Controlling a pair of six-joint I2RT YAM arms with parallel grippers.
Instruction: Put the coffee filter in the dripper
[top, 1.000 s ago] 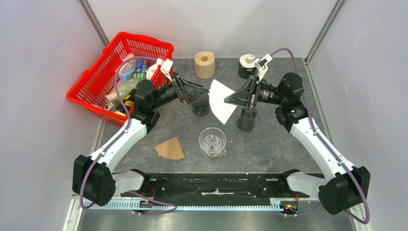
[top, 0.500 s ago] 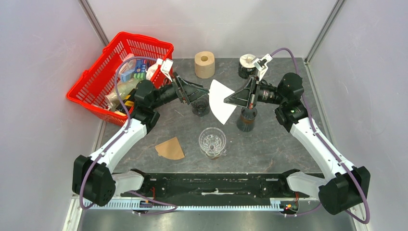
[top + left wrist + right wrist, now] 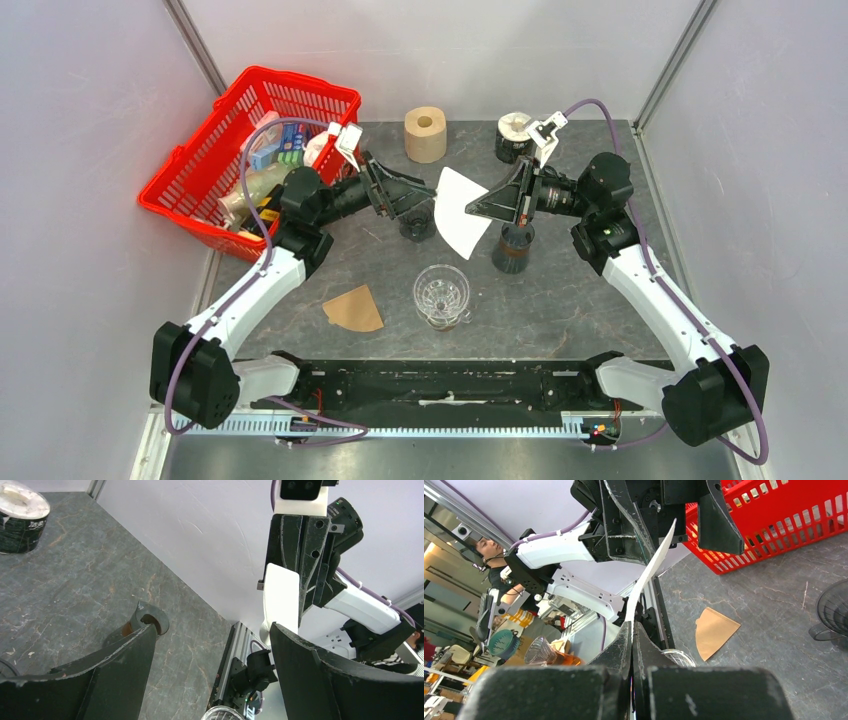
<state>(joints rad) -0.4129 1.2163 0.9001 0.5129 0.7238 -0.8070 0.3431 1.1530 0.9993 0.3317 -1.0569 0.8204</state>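
Left tool [image 3: 430,196], jaws wide, has moved in close to the free edge of the white fan-shaped paper coffee filter [image 3: 460,225] pinched in the right tool [image 3: 471,212], seemingly poised to take it.

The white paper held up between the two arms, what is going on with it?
The right gripper has its jaws shut on one edge of the white coffee filter and holds it in the air. The left gripper, jaws wide open, is close to the opposite edge without gripping it. The black dripper stands on the table below; the filter is not in it yet. A brown filter lies flat nearer the arm bases.
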